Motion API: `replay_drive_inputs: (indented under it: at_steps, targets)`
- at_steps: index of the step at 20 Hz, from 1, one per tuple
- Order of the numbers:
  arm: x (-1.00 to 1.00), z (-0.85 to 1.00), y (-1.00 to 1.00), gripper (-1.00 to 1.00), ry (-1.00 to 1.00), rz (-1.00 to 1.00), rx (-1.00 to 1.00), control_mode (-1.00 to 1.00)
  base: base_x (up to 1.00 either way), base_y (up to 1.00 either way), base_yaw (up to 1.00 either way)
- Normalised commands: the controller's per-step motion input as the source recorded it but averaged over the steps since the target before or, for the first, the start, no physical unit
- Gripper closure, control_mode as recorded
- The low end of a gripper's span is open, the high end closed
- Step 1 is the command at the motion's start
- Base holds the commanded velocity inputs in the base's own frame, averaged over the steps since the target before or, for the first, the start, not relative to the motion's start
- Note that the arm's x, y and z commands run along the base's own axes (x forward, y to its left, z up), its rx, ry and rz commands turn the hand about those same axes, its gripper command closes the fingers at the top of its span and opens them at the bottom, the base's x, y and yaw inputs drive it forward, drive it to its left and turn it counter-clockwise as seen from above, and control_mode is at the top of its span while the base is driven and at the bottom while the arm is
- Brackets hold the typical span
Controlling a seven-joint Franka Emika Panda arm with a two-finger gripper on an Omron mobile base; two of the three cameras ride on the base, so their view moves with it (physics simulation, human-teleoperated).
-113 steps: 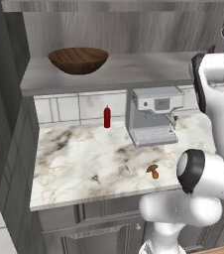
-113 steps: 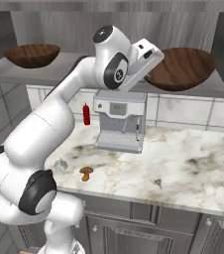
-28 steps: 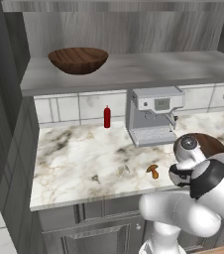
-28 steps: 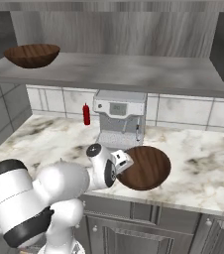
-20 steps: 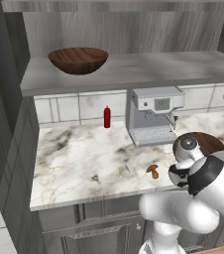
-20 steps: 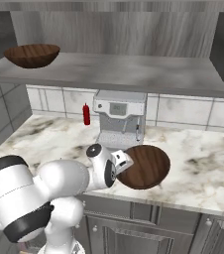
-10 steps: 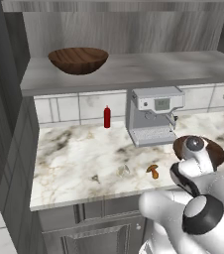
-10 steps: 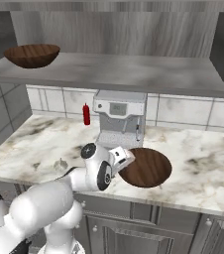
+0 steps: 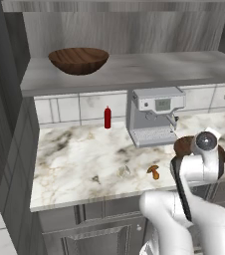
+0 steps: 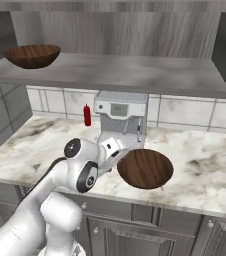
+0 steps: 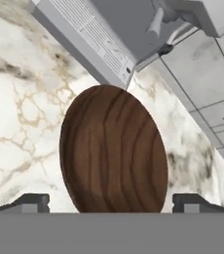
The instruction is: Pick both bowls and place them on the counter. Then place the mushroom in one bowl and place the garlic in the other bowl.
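One dark brown wooden bowl [image 10: 145,169] rests on the white marble counter [image 10: 205,165] in front of the coffee machine; it shows large in the hand view [image 11: 113,149] and peeks out behind my arm [image 9: 184,145]. My gripper [image 10: 116,159] is open at that bowl's left rim, and its fingertips [image 11: 32,201] stand wide of the rim on either side, touching nothing. The other bowl [image 9: 78,60] sits on the grey shelf, up left [image 10: 32,55]. The mushroom [image 9: 154,171] lies near the counter's front, with the pale garlic [image 9: 124,171] just to its left.
A silver coffee machine [image 9: 154,117] stands against the tiled wall, right behind the lowered bowl [image 11: 109,30]. A red bottle [image 9: 107,117] stands to its left. The grey shelf [image 9: 149,69] overhangs the counter [image 9: 74,159]. Open marble lies to the bowl's right.
The bowl came from the shelf's right end down onto the counter. In the last second the jaws spread and let go of it, and the arm's elbow swung.
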Motion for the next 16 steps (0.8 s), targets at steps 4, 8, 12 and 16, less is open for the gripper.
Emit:
replay_drive_inputs:
  at_steps: [4,8,12,16]
  targets:
    - [-0.43,0.50,0.54,-1.00,0.00,0.00,-0.08,-1.00,0.00,0.00,0.00]
    - [-0.34,0.51,0.72,-1.00,0.00,0.00,-0.09,-1.00,0.00,0.00,0.00]
    - [-0.30,0.65,0.66,-1.00,0.00,0.01,-0.09,-1.00,0.00,0.00,0.00]
    - [-0.31,0.67,0.59,-1.00,0.00,0.06,-0.07,-1.00,0.00,0.00,0.00]
